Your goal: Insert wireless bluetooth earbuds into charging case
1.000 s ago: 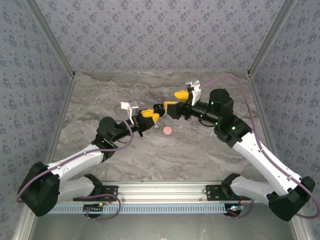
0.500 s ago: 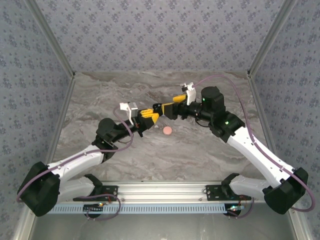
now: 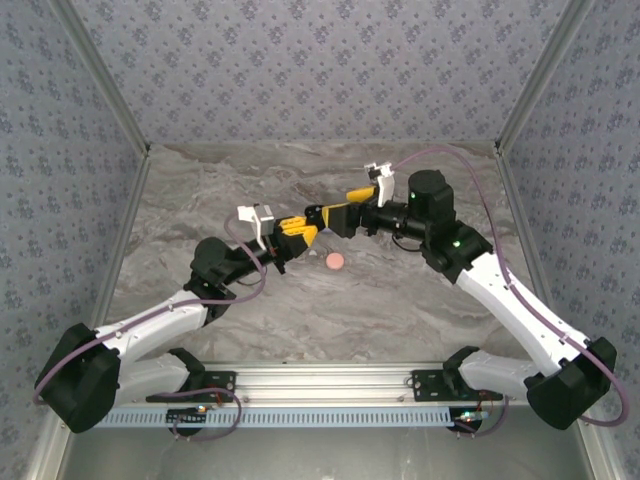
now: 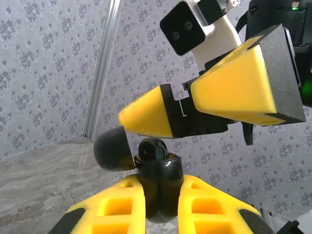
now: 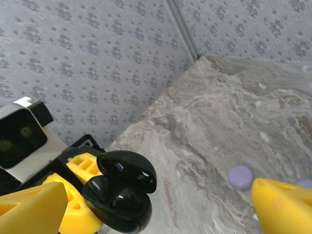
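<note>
The marble table [image 3: 400,300] carried both arms at its near edge. The left arm [image 3: 160,320] reached in from the near left corner and the right arm [image 3: 520,310] from the near right corner. Their tips met in the air above the middle of the surface, slightly toward the far edge.

The left gripper [image 3: 298,231] was clamped on the black charging case [image 4: 161,187]. Its two yellow fingers [image 4: 122,204] pressed the case's lower body from either side, holding it upright and clear of the surface. The right gripper [image 5: 158,187] stood just beside and above the case with its jaws spread wide and nothing between them. In the left wrist view, one of its yellow fingers [image 4: 146,117] hung right over the case mouth.

The case lid [image 4: 111,148] was swung open to one side. A pink disc [image 3: 335,261] lay flat on the surface near its middle, just toward the near edge from the grippers. A lilac disc [image 5: 241,176] lay on the marble in the right wrist view, close to that gripper's finger [image 5: 285,204]. A small rounded black bud [image 4: 152,148] sat in the open top of the case, and I could not tell whether it was fully seated.
</note>
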